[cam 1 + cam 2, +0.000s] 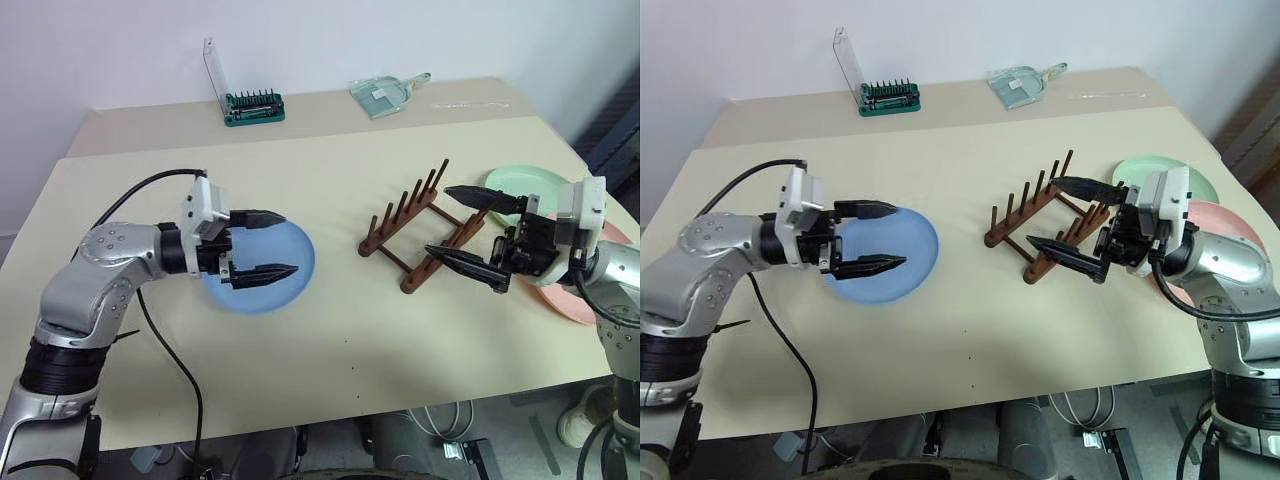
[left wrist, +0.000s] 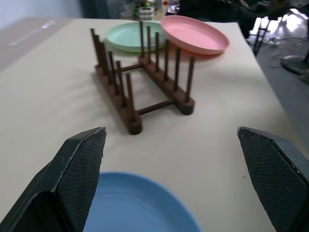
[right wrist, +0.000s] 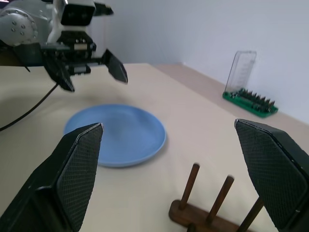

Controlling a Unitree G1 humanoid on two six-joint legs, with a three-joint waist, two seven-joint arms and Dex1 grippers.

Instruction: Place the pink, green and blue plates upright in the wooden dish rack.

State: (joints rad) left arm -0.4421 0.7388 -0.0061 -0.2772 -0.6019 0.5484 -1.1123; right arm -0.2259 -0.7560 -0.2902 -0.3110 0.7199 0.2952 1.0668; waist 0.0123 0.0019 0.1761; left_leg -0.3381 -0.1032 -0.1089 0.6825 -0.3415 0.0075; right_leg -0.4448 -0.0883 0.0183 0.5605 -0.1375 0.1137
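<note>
On a beige table (image 1: 330,330), the left gripper (image 1: 262,245) hovers over the round light blue plate (image 1: 290,290), its two black fingers spread wide and empty — touching nothing. The right gripper (image 1: 468,230) hangs beside the small dark brown wooden dish rack (image 1: 410,225), jaws likewise fully apart, holding nothing. The rack stands empty between the blue plate and the pale mint green plate (image 1: 535,182) — the salmon pink plate (image 2: 193,34) lies flat, overlapping the green one's edge.

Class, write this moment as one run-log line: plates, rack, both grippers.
blue plate flat on table | pink plate, green plate flat beyond wooden dish rack, empty | left gripper open | right gripper open
</note>
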